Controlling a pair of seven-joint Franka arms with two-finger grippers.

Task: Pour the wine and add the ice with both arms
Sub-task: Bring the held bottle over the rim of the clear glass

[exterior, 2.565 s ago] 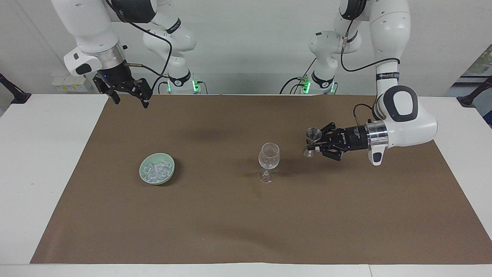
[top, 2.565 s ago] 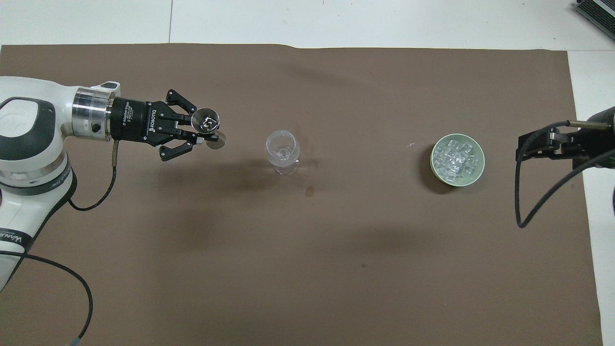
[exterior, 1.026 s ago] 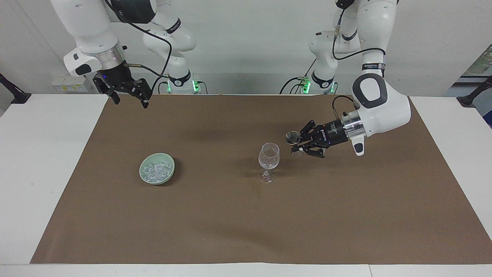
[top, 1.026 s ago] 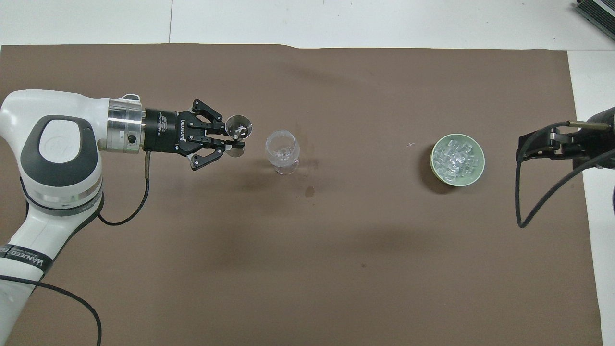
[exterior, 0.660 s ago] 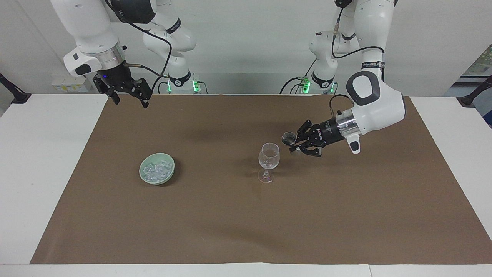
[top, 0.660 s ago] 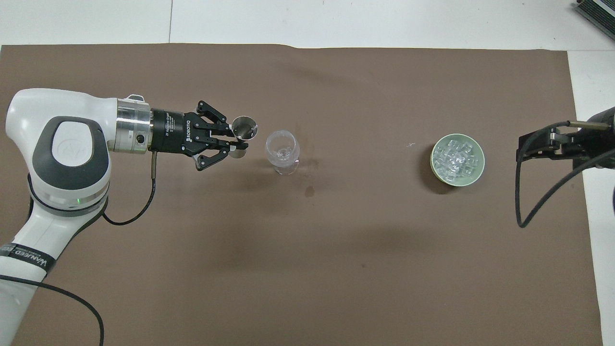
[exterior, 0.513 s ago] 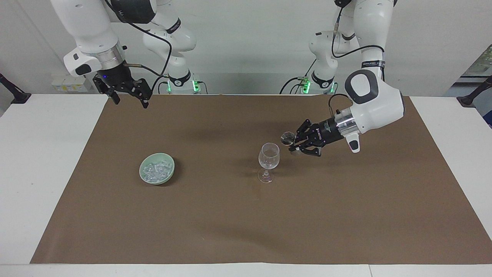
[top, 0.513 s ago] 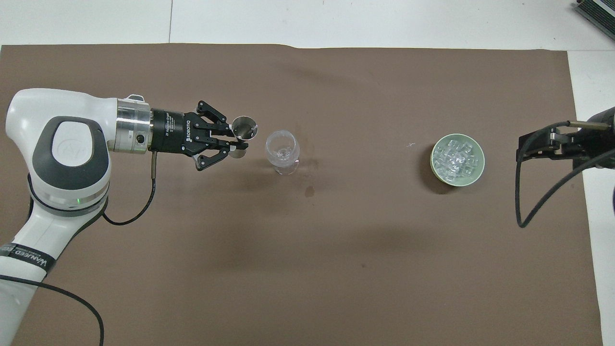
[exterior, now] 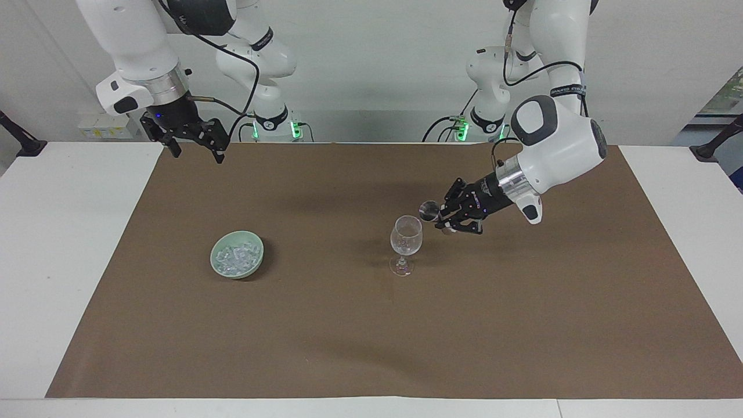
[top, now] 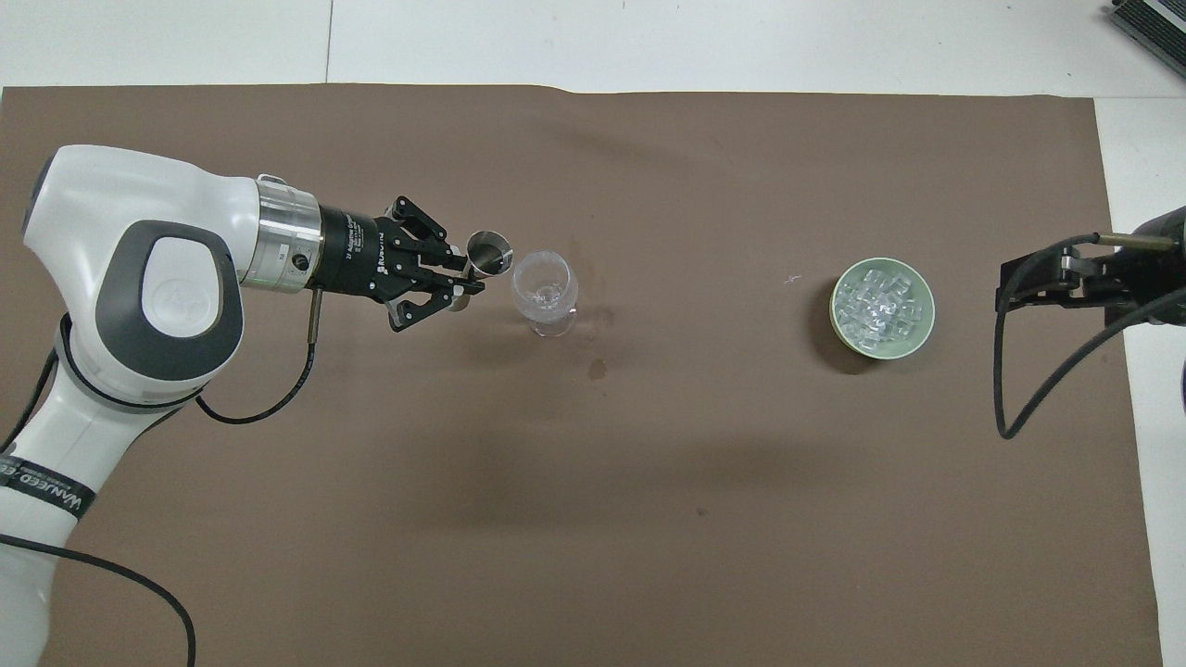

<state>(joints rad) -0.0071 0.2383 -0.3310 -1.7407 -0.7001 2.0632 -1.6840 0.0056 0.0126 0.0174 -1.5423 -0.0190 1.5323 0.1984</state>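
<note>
An empty-looking stemmed wine glass (exterior: 406,235) (top: 544,289) stands upright mid-table. My left gripper (exterior: 442,220) (top: 468,273) is shut on a double-ended metal jigger (exterior: 429,210) (top: 488,253) at its waist. The jigger hangs tipped, its mouth just beside and above the glass's rim, toward the left arm's end. I can see no wine inside the jigger. The ice (exterior: 234,258) (top: 880,306) is heaped in a pale green bowl (exterior: 258,251) (top: 839,322) toward the right arm's end. My right gripper (exterior: 197,154) (top: 1010,283) waits open and raised over the mat's edge on its own side.
A brown mat (exterior: 348,348) covers most of the white table. A small dark stain (top: 598,371) marks the mat beside the glass, a little nearer to the robots.
The left arm has carried the jigger from well beside the glass up to its rim and tilted it over toward the glass. The right arm has not moved.
</note>
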